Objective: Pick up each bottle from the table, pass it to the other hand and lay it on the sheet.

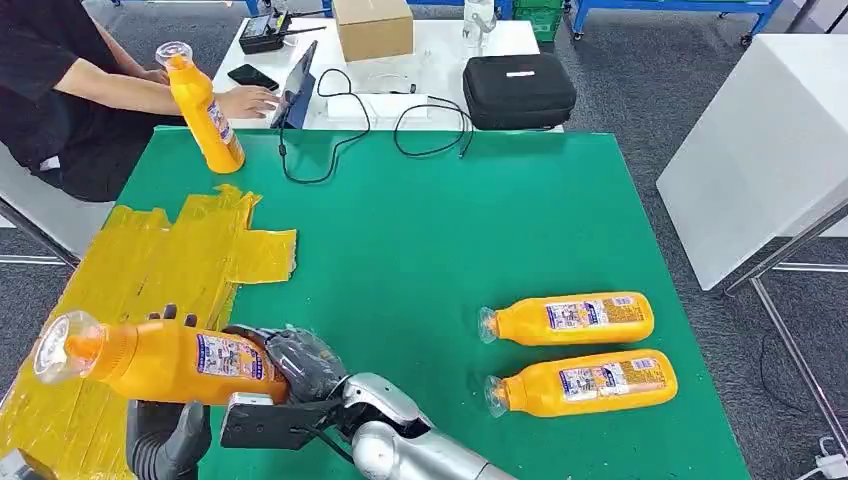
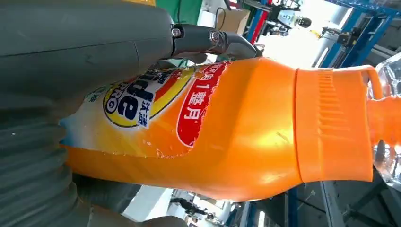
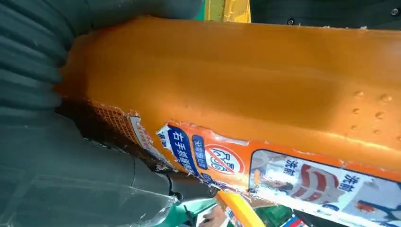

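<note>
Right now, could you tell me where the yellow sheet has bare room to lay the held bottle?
The yellow sheet is bare between its torn far edge and the held bottle. The near end is crowded by both hands, left hand and right hand. The upright bottle stands beyond the sheet.

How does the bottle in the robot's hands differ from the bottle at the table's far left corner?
The held bottle lies sideways in the air above the yellow sheet; the far bottle stands upright but leaning on the green table. The left hand and right hand grip the held one; nothing touches the far one. Both are orange, labelled, with clear caps.
</note>
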{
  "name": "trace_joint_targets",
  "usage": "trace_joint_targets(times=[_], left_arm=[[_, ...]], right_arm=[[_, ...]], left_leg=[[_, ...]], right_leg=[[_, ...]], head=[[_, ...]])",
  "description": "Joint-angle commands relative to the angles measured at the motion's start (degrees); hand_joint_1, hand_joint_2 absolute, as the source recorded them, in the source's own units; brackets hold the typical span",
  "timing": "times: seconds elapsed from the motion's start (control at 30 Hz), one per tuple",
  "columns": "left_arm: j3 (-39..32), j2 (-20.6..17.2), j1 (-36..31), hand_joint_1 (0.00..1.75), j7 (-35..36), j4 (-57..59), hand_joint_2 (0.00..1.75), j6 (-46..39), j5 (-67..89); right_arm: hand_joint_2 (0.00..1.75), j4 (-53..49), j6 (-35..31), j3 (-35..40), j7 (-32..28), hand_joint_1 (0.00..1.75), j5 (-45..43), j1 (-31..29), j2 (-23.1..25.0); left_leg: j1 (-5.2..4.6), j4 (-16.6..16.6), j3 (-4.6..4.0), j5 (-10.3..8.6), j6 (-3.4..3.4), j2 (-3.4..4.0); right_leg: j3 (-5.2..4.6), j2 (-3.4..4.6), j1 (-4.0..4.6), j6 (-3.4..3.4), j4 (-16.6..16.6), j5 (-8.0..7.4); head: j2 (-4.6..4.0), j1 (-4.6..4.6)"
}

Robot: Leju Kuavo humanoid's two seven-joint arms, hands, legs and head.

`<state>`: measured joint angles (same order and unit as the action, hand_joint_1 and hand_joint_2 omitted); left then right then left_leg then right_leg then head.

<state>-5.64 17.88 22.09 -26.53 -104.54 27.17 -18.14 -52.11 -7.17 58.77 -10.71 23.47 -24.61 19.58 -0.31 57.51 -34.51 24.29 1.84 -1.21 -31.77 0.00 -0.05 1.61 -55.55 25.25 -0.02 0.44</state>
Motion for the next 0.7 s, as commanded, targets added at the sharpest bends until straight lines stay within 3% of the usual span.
trace_joint_targets(times=[0.03, 0.07, 0.1, 0.17, 0.43, 0.47, 0.5, 0.53, 0.7], left_arm=[[1.05, -1.89, -0.67, 0.00, 0.09, 0.80, 1.75, 0.06, 0.21], [1.11, -1.87, -0.68, 0.00, 0.05, 0.82, 1.75, 0.00, 0.31], [1.25, -1.82, -0.40, 0.00, -0.46, 0.59, 1.75, -0.75, 0.74], [0.96, -1.89, -0.27, 0.00, -0.72, 0.45, 1.75, -1.14, 0.52], [-1.22, -1.41, -0.01, 0.00, -2.43, -0.06, 1.75, -2.91, 1.68], [-1.78, -1.11, -0.05, 0.51, -2.52, -0.11, 1.75, -2.91, 2.26], [-2.15, -0.82, -0.14, 1.45, -2.73, -0.23, 1.75, -3.10, 2.97], [-2.57, -0.46, -0.33, 1.75, -3.31, -0.45, 1.75, -3.51, 4.22], [-2.78, -0.28, -0.58, 1.75, -3.54, -0.74, 1.75, -3.99, 5.30]], right_arm=[[1.75, 4.81, 2.68, 5.54, 0.08, 1.75, -0.56, -2.23, 0.42], [1.75, 4.65, 2.89, 6.28, 0.33, 1.75, -0.96, -2.06, 0.42], [1.75, 3.86, 1.57, 14.61, 2.03, 1.75, -4.09, -1.45, 0.42], [1.75, 4.63, 2.64, 18.09, 1.29, 1.75, -5.16, -2.79, 0.42], [1.75, 6.93, 7.37, 20.19, -6.57, 1.75, -3.03, -2.66, 0.42], [1.75, 6.95, 6.95, 19.72, -6.70, 1.75, -2.22, -2.01, 0.42], [1.75, 6.99, 6.91, 19.44, -6.74, 1.75, -1.86, -1.76, 0.42], [1.75, 6.89, 7.00, 19.02, -6.76, 1.75, -1.51, -1.63, 0.42], [1.75, 6.48, 7.22, 18.61, -6.74, 1.75, -1.30, -1.90, 0.42]], left_leg=[[0.04, -0.02, 0.19, 0.06, -0.14, 0.13], [0.05, -0.01, 0.21, 0.07, -0.16, 0.15], [0.04, -0.02, 0.21, 0.07, -0.16, 0.16], [0.04, -0.06, 0.25, 0.09, -0.15, 0.16], [0.05, -0.07, 0.19, 0.02, -0.12, 0.01], [0.07, -0.06, 0.19, 0.03, -0.13, 0.01], [0.07, -0.08, 0.26, 0.05, -0.15, 0.05], [0.06, -0.10, 0.19, 0.02, -0.11, 0.02], [0.07, -0.06, 0.19, 0.03, -0.14, -0.10]], right_leg=[[0.19, 0.04, 0.04, -0.02, 0.03, 0.04], [0.21, 0.04, 0.04, -0.02, 0.03, 0.05], [0.21, 0.05, 0.04, -0.02, 0.03, 0.05], [0.24, 0.06, 0.04, -0.03, 0.07, 0.06], [0.18, -0.10, 0.04, -0.01, 0.10, 0.05], [0.18, -0.11, 0.06, -0.02, 0.11, 0.05], [0.24, -0.09, 0.06, -0.02, 0.13, 0.07], [0.16, -0.10, 0.04, -0.01, 0.13, 0.04], [0.17, -0.23, 0.06, -0.03, 0.11, 0.09]], head=[[0.00, 0.00], [0.00, 0.00], [0.00, 0.00], [0.00, 0.00], [0.00, -0.02], [0.00, -0.04], [0.00, -0.02], [0.00, -0.04], [0.00, -0.04]])
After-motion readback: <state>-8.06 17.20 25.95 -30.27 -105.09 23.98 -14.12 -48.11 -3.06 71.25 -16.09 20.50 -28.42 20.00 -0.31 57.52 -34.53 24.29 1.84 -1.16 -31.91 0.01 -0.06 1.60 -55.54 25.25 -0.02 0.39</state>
